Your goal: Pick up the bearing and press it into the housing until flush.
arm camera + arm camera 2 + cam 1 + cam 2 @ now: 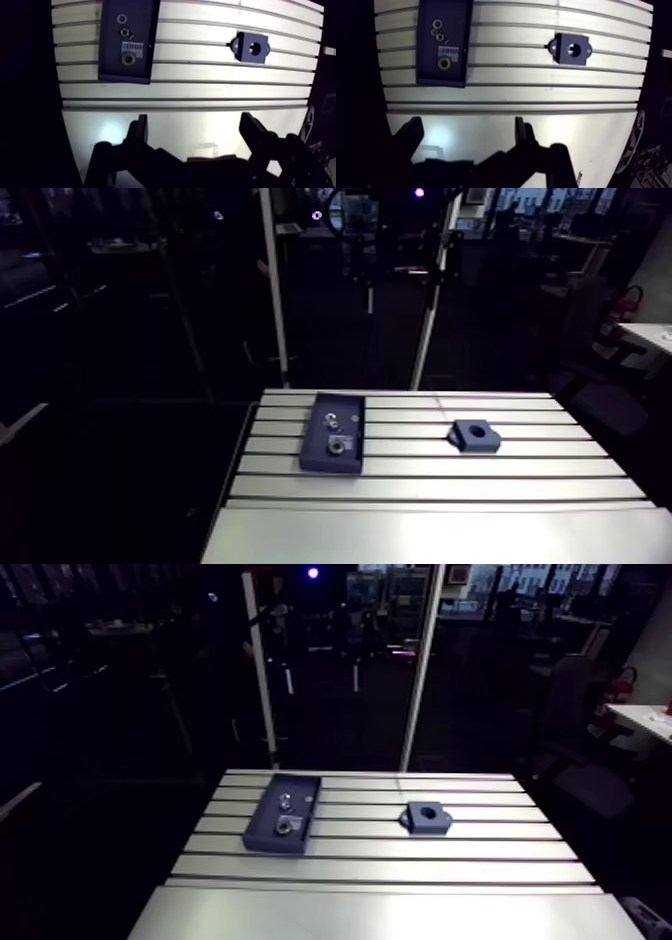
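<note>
1. Gripper (194, 120) is hanging wide open, empty, over table's (200, 87) near edge.
2. Bearing (128, 58) is lying in parts tray (107, 75), far left; housing (251, 48) far right, well apart.
3. Prob. sitting at pre-pick stage; next move needs centring over bearing, then descending.

Slotted metal table (400, 874), dark blue tray (268, 844) on its left side, a ring-shaped bearing (285, 827) inside near the front, four smaller metal pieces (286, 802) behind it, dark blue block (427, 816) with a round hole lying flat, well apart to the right
</note>
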Robot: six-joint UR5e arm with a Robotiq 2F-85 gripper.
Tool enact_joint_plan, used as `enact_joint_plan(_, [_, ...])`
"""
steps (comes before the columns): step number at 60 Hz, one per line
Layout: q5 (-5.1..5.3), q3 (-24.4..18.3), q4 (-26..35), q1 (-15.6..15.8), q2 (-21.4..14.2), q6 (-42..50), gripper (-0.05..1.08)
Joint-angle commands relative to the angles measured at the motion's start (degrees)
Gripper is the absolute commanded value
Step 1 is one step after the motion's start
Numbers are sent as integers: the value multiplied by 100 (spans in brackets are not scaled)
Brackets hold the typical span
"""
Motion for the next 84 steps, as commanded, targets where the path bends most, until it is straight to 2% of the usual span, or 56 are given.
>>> enact_joint_plan(1, [-60, 105, 369, 170, -336, -335, 1])
enact_joint_plan(39, [-36, 149, 326, 177, -258, -293, 1])
enact_joint_plan(47, [66, 193, 200, 345, -99, -126, 1])
enact_joint_plan(58, [110, 193, -101, 509, 182, 317, 0])
enact_joint_plan(60, [151, 208, -172, 535, 235, 414, 0])
enact_joint_plan(61, [209, 210, -243, 568, 295, 496, 0])
enact_joint_plan(62, [209, 210, -243, 568, 295, 496, 0])
enact_joint_plan(63, [271, 218, -306, 603, 364, 568, 0])
enact_joint_plan(64, [271, 218, -306, 603, 364, 568, 0])
enact_joint_plan(66, [371, 268, -452, 667, 474, 678, 1])
enact_joint_plan(68, [392, 294, -546, 685, 503, 722, 1])
enact_joint_plan(76, [420, 509, -1066, 765, 644, 826, 1])
enact_joint_plan(84, [407, 739, -1424, 793, 766, 818, 1])
